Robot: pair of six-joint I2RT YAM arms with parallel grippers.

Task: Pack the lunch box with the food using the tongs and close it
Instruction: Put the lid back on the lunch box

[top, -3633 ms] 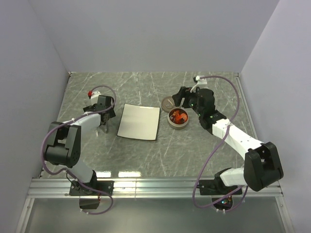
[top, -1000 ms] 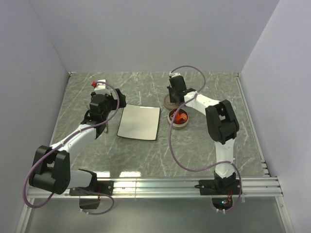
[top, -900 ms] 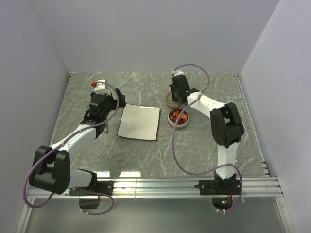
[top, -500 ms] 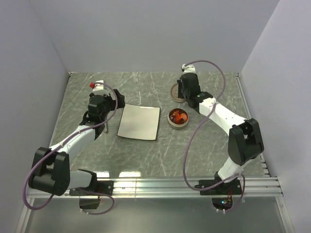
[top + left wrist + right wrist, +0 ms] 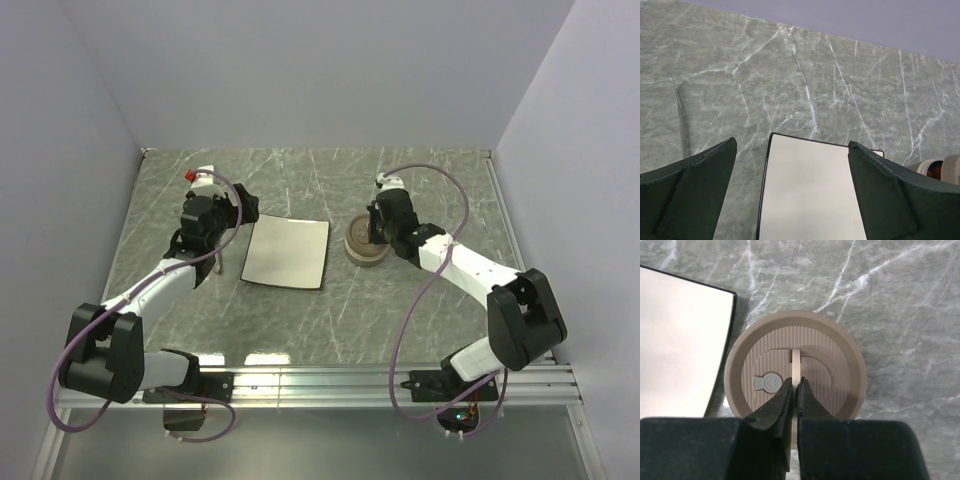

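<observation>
The greyish-brown lid now covers the lunch box, whose tan rim shows beneath it right of centre. My right gripper is shut on the lid's upright strap handle. From above, the gripper stands over the lid. I cannot tell whether the lid is fully seated. The food is hidden from above; a red sliver peeks out in the left wrist view. The tongs lie flat, left of the plate. My left gripper hangs open and empty above the plate's left side.
A white square plate with a dark rim lies between the arms, bare, its right edge close to the lunch box. Grey walls enclose the marbled table on three sides.
My right arm carried the lid from the back of the table forward and down over the lunch box, hiding the food. The left arm has risen and moved sideways.
</observation>
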